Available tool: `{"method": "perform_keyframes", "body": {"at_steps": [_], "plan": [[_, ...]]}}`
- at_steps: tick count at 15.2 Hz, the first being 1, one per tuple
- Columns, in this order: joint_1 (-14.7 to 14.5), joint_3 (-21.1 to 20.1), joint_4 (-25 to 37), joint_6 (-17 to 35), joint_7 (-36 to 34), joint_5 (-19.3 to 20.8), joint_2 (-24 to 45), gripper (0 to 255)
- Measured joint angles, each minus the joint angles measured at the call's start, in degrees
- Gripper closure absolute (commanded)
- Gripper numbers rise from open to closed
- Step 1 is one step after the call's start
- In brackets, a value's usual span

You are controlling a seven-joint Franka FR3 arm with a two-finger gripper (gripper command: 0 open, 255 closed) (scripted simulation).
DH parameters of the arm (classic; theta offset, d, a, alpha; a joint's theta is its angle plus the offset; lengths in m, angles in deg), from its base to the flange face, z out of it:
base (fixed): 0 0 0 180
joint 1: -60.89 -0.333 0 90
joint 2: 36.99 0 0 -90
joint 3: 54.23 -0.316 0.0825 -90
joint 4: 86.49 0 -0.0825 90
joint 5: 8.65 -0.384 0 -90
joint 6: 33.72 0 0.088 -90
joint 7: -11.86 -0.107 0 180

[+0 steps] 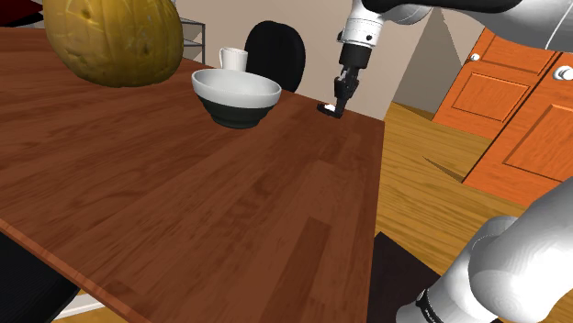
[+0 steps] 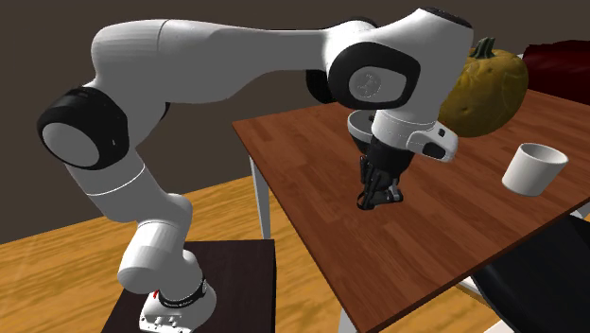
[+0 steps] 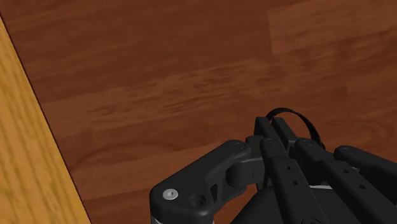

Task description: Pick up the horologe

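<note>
The horologe reads as a small wristwatch [image 1: 326, 108], a pale spot with dark around it, at the gripper's tip near the far corner of the brown wooden table [image 1: 184, 211]; in the second exterior view it shows as a light-grey bit [image 2: 393, 195] just beside the black fingertips, and in the wrist view a thin black loop [image 3: 305, 118], probably its strap, arches out past them; whether it touches the tabletop or hangs just clear of it I cannot tell; the gripper [image 1: 341, 108] points down at the wood, and its fingers [image 3: 270, 143] stand drawn nearly together with the watch caught between them, so I judge it clenched on the watch rather than released; such a thing should be light, with a stiff, smooth and somewhat fragile case and a limp strap that may swing or slide, so the surest hold is across the case or where the strap meets it, squeezed gently; a pinch on the strap alone could let it slip when raised; the grasp looks made and the lift is what remains; farther along the table in the shoulder view stand a white bowl with a dark outside [image 1: 236, 96], a white cup [image 1: 233, 59] behind it and a big yellowish pumpkin [image 1: 115, 37], all well apart from the gripper; beyond the table's edge lie a pale wood floor [image 1: 432, 183] and orange doors [image 1: 514, 101].
</note>
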Motion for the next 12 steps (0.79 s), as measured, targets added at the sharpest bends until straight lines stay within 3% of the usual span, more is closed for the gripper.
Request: {"method": "perform_keyframes", "body": {"at_steps": [12], "plan": [[0.02,0.17,12.46,-9.46,-0.33,-0.37,3.01,255]]}}
